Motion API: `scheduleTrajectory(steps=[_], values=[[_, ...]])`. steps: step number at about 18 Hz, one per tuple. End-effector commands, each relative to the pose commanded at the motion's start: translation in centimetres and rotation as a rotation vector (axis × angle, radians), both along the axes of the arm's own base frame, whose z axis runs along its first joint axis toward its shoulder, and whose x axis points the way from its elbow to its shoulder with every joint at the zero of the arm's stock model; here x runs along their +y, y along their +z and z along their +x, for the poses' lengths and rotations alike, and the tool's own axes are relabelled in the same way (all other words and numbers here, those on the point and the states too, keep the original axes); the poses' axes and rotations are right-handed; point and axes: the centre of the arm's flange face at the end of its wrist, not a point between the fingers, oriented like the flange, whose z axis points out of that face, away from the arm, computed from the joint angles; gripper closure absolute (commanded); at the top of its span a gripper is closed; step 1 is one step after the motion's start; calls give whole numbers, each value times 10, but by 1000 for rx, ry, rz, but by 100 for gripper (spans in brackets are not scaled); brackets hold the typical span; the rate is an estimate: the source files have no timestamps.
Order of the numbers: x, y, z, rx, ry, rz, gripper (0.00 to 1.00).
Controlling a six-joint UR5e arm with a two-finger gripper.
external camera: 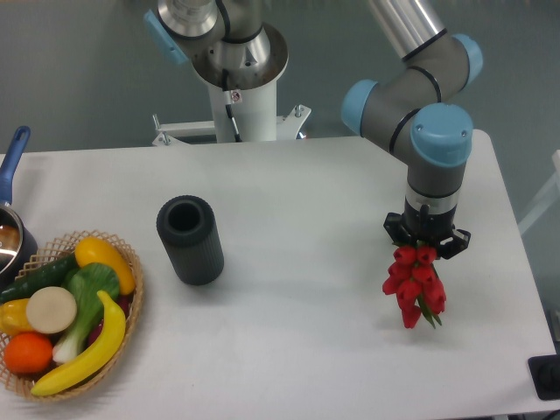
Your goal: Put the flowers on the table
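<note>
Flowers (414, 287) hang lengthwise, pointing down, clamped in the tool (426, 247) above the table (306, 201).

A grey-blue floor (79, 79) lies behind, with a white pedestal (245, 105) standing on it.

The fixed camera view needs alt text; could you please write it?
A grey-and-blue robot arm's black two-finger gripper holds a bunch of red artificial flowers over the right of a white table. A dark ribbed cylinder stands left of centre, with a wicker basket of fruit far left.
</note>
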Motion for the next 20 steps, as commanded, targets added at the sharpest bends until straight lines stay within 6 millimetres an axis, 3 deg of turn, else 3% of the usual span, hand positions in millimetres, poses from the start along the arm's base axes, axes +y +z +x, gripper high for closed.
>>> scheduleTrajectory(steps=[8,11,20], values=[[-10,22,-1,54,5,15,0],[-28,35,-8,75,33,25,0],[-45,32,-13,76,20,7,0]])
